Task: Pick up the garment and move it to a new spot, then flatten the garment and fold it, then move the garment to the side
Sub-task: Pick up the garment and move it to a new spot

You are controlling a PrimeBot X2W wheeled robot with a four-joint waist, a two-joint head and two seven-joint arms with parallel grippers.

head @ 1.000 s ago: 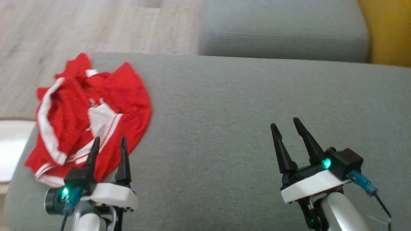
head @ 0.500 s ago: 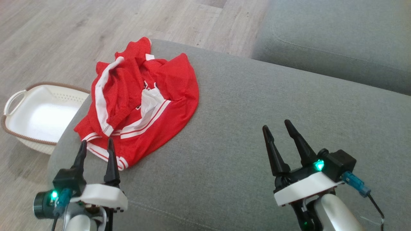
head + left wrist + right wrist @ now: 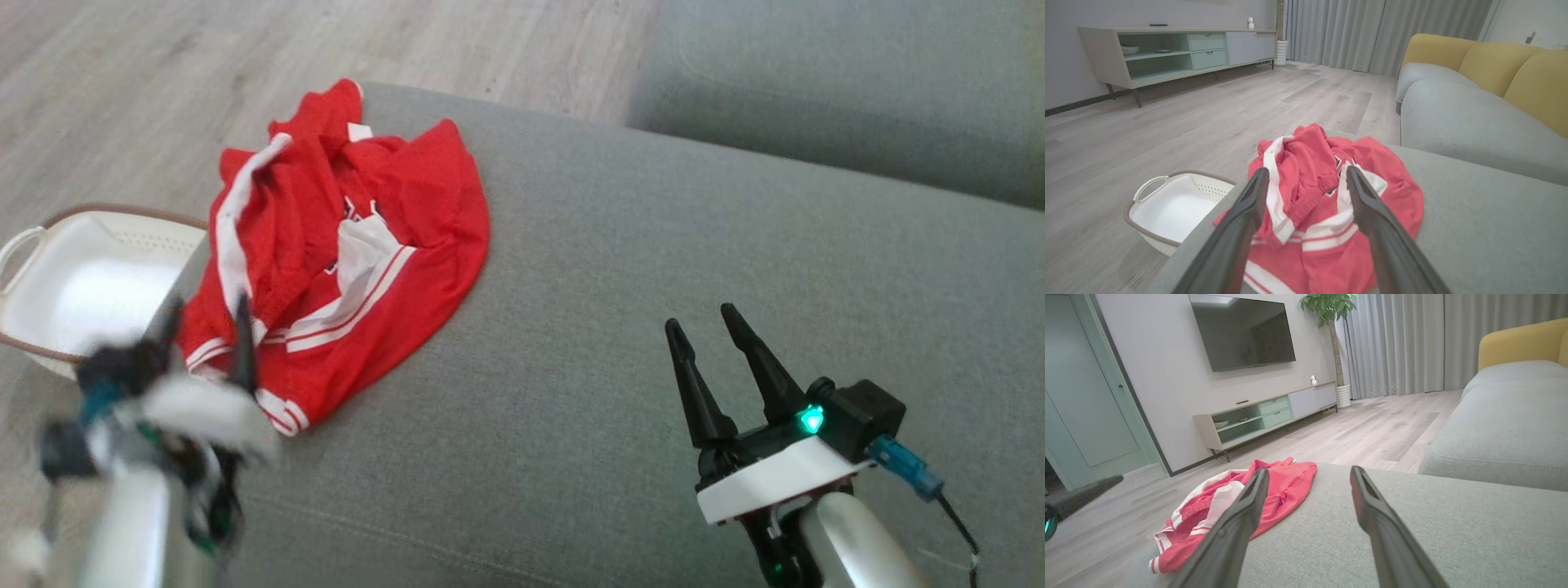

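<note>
The red garment (image 3: 343, 253) with white trim lies crumpled in a heap at the left end of the grey seat cushion (image 3: 620, 269), at about 10 o'clock in the head view, and one red lobe reaches the cushion's far edge. Its white striped bands run along the near hem. Beside a white panel near its middle is a small dark mark, too small to read. At 9 o'clock from the heap, down on the pale wood floor (image 3: 163, 73), stands a white basket (image 3: 90, 286) with a brown rim and a loop handle. The left gripper (image 3: 208, 302) sits at 7 o'clock from the garment, blurred in the head view, with its pale forearm rising from the bottom edge. Its two dark fingers point toward 12 and are spread apart with nothing between them. In the left wrist view the cloth lies just beyond the tips, and I cannot tell whether they touch it. The right gripper (image 3: 700, 318) hangs over bare cushion at 4 o'clock, well apart from the garment, its fingers spread and tilted toward 11 and its wrist showing a green light. A second grey seat (image 3: 857, 98) lies at 2 o'clock.
</note>
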